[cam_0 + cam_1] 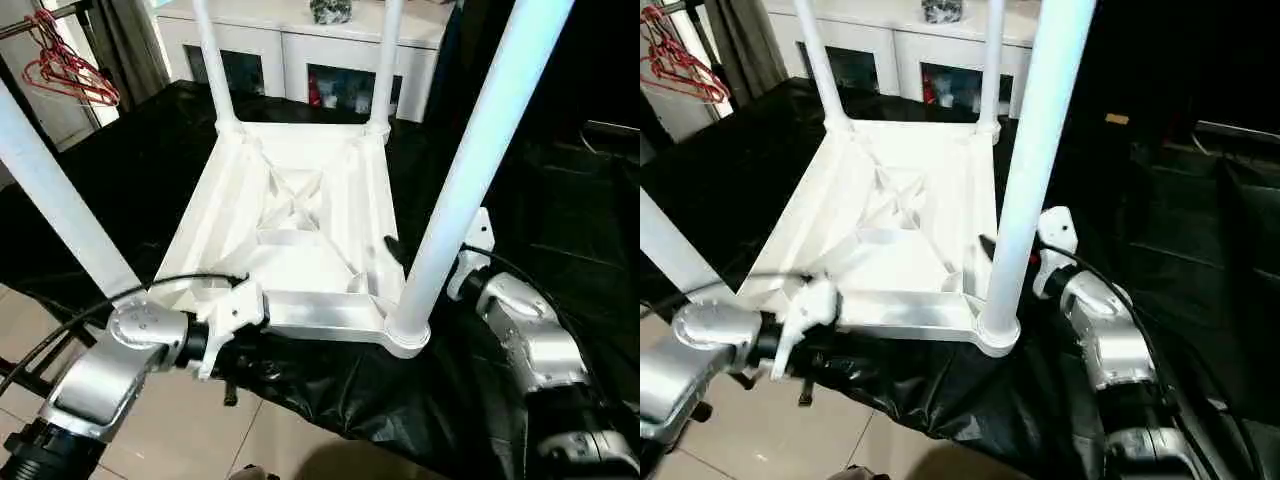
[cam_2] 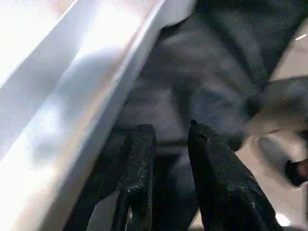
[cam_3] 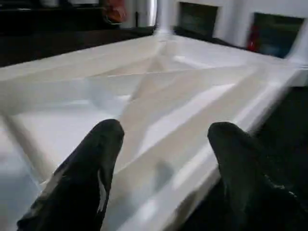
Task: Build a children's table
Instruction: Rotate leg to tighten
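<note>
The white plastic children's table (image 1: 300, 220) lies upside down on black sheeting (image 1: 400, 400), four legs up. Both sets of jaws are open and empty, left gripper (image 2: 168, 168) just under the rim, right gripper (image 3: 163, 163) straddling it. A nudge could slide it off the edge.

— What do you see at the far side?
— You have a white cabinet (image 1: 300, 45) with glass doors there, red hangers (image 1: 68, 70) far left beside a grey curtain (image 1: 125, 40).
— And nearer you?
— Black sheeting (image 1: 120, 170) covers the work surface; beige floor tiles (image 1: 200, 430) lie near left.

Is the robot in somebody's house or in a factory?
Probably a room in a home: a white cabinet with glass doors stands behind, red clothes hangers hang nearby, and the floor is tiled.
</note>
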Available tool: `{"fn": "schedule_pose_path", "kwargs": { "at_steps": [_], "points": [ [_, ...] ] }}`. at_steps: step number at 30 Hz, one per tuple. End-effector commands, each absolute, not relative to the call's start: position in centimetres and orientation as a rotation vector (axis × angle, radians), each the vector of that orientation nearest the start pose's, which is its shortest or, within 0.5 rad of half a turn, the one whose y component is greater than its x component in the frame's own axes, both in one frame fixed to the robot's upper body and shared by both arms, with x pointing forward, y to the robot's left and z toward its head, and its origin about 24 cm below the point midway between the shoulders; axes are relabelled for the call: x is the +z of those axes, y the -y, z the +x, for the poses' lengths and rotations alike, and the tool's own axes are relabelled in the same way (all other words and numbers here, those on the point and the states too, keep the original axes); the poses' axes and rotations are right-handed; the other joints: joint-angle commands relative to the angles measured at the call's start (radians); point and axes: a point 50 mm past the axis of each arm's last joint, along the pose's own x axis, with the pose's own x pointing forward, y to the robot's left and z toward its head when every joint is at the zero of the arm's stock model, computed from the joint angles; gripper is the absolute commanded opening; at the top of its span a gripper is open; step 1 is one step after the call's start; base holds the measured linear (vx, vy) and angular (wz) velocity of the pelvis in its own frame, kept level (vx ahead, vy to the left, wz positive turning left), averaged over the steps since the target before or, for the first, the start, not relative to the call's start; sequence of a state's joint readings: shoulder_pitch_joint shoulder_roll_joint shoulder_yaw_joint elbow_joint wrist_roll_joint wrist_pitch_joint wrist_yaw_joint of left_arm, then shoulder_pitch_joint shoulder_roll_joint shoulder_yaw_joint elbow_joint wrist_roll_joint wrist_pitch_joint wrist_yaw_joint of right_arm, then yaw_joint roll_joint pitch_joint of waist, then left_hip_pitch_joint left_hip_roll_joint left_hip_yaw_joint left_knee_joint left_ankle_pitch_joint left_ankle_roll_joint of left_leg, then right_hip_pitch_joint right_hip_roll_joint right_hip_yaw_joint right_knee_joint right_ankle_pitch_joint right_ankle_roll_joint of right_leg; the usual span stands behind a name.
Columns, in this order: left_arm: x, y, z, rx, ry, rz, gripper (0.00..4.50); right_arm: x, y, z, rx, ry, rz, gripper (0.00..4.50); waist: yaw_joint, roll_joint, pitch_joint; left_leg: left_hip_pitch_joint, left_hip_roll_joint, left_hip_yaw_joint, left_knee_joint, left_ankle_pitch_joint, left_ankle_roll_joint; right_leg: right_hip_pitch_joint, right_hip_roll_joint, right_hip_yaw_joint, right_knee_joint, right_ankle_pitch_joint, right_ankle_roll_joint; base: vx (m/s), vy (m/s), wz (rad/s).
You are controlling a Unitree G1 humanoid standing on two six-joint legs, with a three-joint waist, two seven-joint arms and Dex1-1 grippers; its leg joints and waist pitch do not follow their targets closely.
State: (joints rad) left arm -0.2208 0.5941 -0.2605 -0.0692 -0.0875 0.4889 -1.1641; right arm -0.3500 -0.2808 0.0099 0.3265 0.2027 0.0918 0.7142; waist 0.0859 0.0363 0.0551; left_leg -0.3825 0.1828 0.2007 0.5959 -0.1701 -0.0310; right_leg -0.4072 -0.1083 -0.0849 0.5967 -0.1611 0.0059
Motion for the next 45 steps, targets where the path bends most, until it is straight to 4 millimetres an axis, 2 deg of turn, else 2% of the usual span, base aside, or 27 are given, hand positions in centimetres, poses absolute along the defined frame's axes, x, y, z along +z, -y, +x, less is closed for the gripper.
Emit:
{"fn": "schedule_pose_path", "kwargs": {
  "at_steps": [1, 7, 8, 9, 11, 15, 16, 20, 21, 22, 24, 25, 27, 30, 32, 33, 37, 38, 39, 40, 42, 45],
  "points": [
    [5.9, -16.8, 25.1, -1.225, -0.597, 0.410, 1.36, 6.7, 15.4, 30.2, 0.810, -0.088, -0.055, 3.23, -0.005, -0.005, -0.063, 0.025, 0.045, -0.029, -0.089, -0.358, -0.021, 0.034, -0.041, 0.050, -0.076, -0.383, -0.158, 0.000, 0.000, 0.00],
    [6.2, -16.7, 26.7, -1.100, -0.549, 0.445, 1.36, 6.8, 14.5, 28.5, 0.966, -0.101, -0.035, 3.23, -0.002, -0.006, -0.065, 0.024, 0.046, -0.028, -0.086, -0.332, -0.010, 0.037, -0.041, 0.051, -0.071, -0.321, -0.179, 0.000, 0.000, 0.00],
    [6.3, -16.6, 26.9, -1.087, -0.532, 0.446, 1.36, 6.8, 14.4, 28.2, 0.984, -0.102, -0.031, 3.23, 0.003, -0.006, -0.065, 0.033, 0.046, -0.023, -0.084, -0.340, -0.010, 0.028, -0.040, 0.053, -0.075, -0.326, -0.185, 0.000, 0.000, 0.00],
    [6.4, -16.5, 27.1, -1.079, -0.521, 0.446, 1.36, 6.8, 14.3, 28.1, 0.995, -0.103, -0.028, 3.23, 0.006, -0.005, -0.064, 0.036, 0.046, -0.023, -0.083, -0.352, -0.011, 0.026, -0.040, 0.054, -0.076, -0.340, -0.189, 0.000, 0.000, 0.00],
    [6.5, -16.4, 27.3, -1.066, -0.503, 0.443, 1.36, 6.9, 14.1, 27.8, 1.014, -0.103, -0.018, 3.23, 0.009, -0.005, -0.063, 0.031, 0.046, -0.027, -0.086, -0.363, -0.013, 0.030, -0.041, 0.054, -0.077, -0.373, -0.177, 0.000, 0.000, 0.00],
    [6.5, -16.3, 27.8, -1.037, -0.490, 0.448, 1.36, 6.9, 13.8, 27.4, 1.045, -0.108, -0.012, 3.23, 0.013, -0.008, -0.062, 0.035, 0.046, -0.030, -0.087, -0.384, -0.024, 0.023, -0.039, 0.062, -0.081, -0.412, -0.152, 0.000, 0.000, 0.00],
    [6.5, -16.3, 27.8, -1.035, -0.487, 0.452, 1.36, 6.8, 13.8, 27.5, 1.031, -0.112, -0.027, 3.23, 0.013, -0.009, -0.061, 0.030, 0.045, -0.031, -0.089, -0.382, -0.023, 0.026, -0.040, 0.062, -0.081, -0.416, -0.148, 0.000, 0.000, 0.00],
    [6.8, -15.8, 27.5, -1.041, -0.466, 0.442, 1.36, 6.8, 14.8, 28.7, 0.906, -0.098, -0.053, 3.23, 0.012, -0.009, -0.063, 0.028, 0.044, -0.033, -0.090, -0.380, -0.028, 0.026, -0.043, 0.062, -0.083, -0.427, -0.144, 0.000, 0.000, 0.00],
    [6.8, -15.7, 27.4, -1.041, -0.462, 0.440, 1.36, 6.9, 15.0, 28.9, 0.881, -0.097, -0.047, 3.23, 0.010, -0.004, -0.062, 0.027, 0.045, -0.034, -0.091, -0.384, -0.033, 0.026, -0.044, 0.062, -0.083, -0.423, -0.148, 0.000, 0.000, 0.00],
    [7.3, -15.4, 26.6, -1.039, -0.442, 0.400, 1.36, 7.0, 16.1, 29.9, 0.755, -0.090, -0.047, 3.23, 0.009, -0.006, -0.063, 0.026, 0.043, -0.034, -0.090, -0.382, -0.032, 0.027, -0.043, 0.062, -0.082, -0.419, -0.149, 0.000, 0.000, 0.00],
    [7.8, -15.3, 25.8, -1.004, -0.412, 0.358, 1.36, 7.5, 17.4, 30.6, 0.625, -0.060, -0.001, 3.23, 0.003, -0.006, -0.063, 0.023, 0.046, -0.035, -0.092, -0.368, -0.039, 0.032, -0.045, 0.061, -0.077, -0.391, -0.171, 0.000, 0.000, 0.00],
    [8.1, -15.4, 25.3, -0.951, -0.382, 0.338, 1.36, 7.6, 18.4, 30.9, 0.528, -0.056, 0.022, 3.23, 0.002, -0.003, -0.061, 0.028, 0.044, -0.032, -0.088, -0.375, -0.034, 0.026, -0.041, 0.061, -0.079, -0.393, -0.173, 0.000, 0.000, 0.00],
    [8.1, -15.5, 25.3, -0.920, -0.360, 0.336, 1.36, 7.6, 18.7, 30.8, 0.503, -0.051, 0.021, 3.23, 0.001, -0.004, -0.062, 0.023, 0.040, -0.031, -0.088, -0.366, -0.025, 0.031, -0.037, 0.060, -0.081, -0.395, -0.160, 0.000, 0.000, 0.00],
    [8.9, -15.8, 25.5, -0.736, -0.221, 0.247, 1.36, 7.7, 19.9, 30.3, 0.380, -0.027, 0.039, 3.23, -0.003, -0.005, -0.064, 0.016, 0.039, -0.032, -0.085, -0.339, -0.017, 0.036, -0.035, 0.058, -0.083, -0.376, -0.146, 0.000, 0.000, 0.00],
    [9.4, -16.1, 25.8, -0.614, -0.146, 0.167, 1.36, 7.4, 20.7, 29.5, 0.316, -0.027, 0.035, 3.23, -0.002, -0.002, -0.064, 0.014, 0.040, -0.031, -0.085, -0.334, -0.015, 0.036, -0.032, 0.059, -0.084, -0.361, -0.144, 0.000, 0.000, 0.00],
    [9.8, -16.1, 25.9, -0.573, -0.095, 0.129, 1.36, 7.2, 21.0, 29.2, 0.285, -0.031, 0.030, 3.23, 0.001, -0.006, -0.064, 0.016, 0.039, -0.030, -0.082, -0.338, -0.013, 0.035, -0.031, 0.059, -0.088, -0.363, -0.139, 0.000, 0.000, 0.00],
    [10.6, -17.0, 26.7, -0.434, 0.027, 0.046, 1.36, 6.2, 21.1, 28.0, 0.286, -0.072, -0.003, 3.23, 0.000, -0.006, -0.063, 0.013, 0.037, -0.032, -0.083, -0.353, -0.006, 0.035, -0.027, 0.055, -0.091, -0.387, -0.121, 0.000, 0.000, 0.00],
    [10.8, -17.2, 26.8, -0.413, 0.050, 0.007, 1.65, 6.0, 21.2, 27.5, 0.284, -0.080, -0.005, 3.23, 0.000, -0.008, -0.062, 0.014, 0.036, -0.032, -0.083, -0.359, -0.004, 0.034, -0.027, 0.056, -0.093, -0.402, -0.108, 0.000, 0.000, 0.00],
    [10.8, -17.2, 26.8, -0.413, 0.050, 0.007, 1.65, 6.0, 21.2, 27.5, 0.284, -0.080, -0.005, 3.23, 0.000, -0.008, -0.062, 0.015, 0.036, -0.032, -0.083, -0.365, -0.005, 0.032, -0.028, 0.056, -0.094, -0.411, -0.107, 0.000, 0.000, 0.00],
    [10.7, -17.3, 26.8, -0.394, 0.050, 0.000, 1.70, 5.8, 21.4, 27.2, 0.287, -0.089, -0.010, 3.50, -0.001, -0.006, -0.060, 0.015, 0.037, -0.033, -0.085, -0.375, -0.005, 0.031, -0.027, 0.055, -0.098, -0.429, -0.096, 0.000, 0.000, 0.00],
    [10.4, -17.1, 26.5, -0.400, 0.061, -0.026, 1.90, 5.3, 22.0, 26.4, 0.221, -0.116, -0.028, 3.56, -0.003, 0.000, -0.059, 0.017, 0.039, -0.035, -0.087, -0.388, -0.012, 0.029, -0.026, 0.056, -0.099, -0.441, -0.090, 0.000, 0.000, 0.00],
    [8.7, -17.4, 26.1, -0.302, -0.005, -0.014, 2.16, 4.9, 21.9, 25.5, 0.129, -0.110, -0.028, 3.91, -0.007, 0.000, -0.057, 0.017, 0.038, -0.034, -0.088, -0.415, -0.020, 0.024, -0.024, 0.056, -0.106, -0.461, -0.071, 0.000, 0.000, 0.00]
  ]
}}
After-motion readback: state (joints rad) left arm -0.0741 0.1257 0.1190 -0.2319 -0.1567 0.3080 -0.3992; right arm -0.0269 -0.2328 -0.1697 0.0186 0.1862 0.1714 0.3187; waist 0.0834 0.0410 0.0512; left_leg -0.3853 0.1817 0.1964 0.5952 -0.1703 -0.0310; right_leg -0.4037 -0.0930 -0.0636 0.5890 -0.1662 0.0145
